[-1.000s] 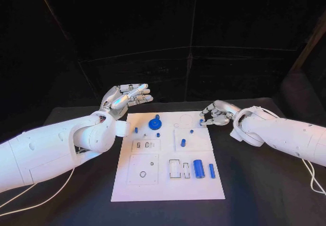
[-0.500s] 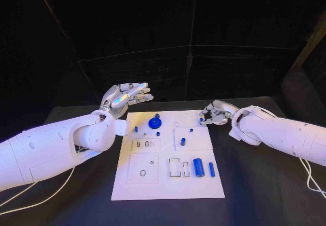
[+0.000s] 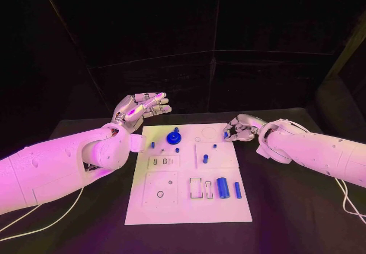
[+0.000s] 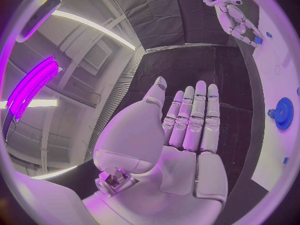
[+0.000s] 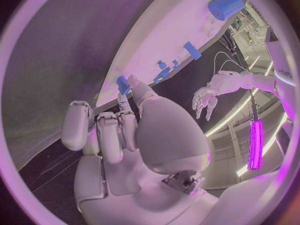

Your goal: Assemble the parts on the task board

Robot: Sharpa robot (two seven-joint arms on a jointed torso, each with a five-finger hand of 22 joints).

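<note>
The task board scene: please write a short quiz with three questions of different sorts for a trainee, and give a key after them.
1. True or false: the left hand holds a blue part.
2. Which hand pinches a small blue part at the task board edge? A) left hand B) right hand C) both
3. Fill in: the blue gear stands on the half of the board that is ____ from the robot.

Key
1. False: its fingers are apart, above the table beside the board's far corner, and they hold nothing.
2. B.
3. Farther.
</note>
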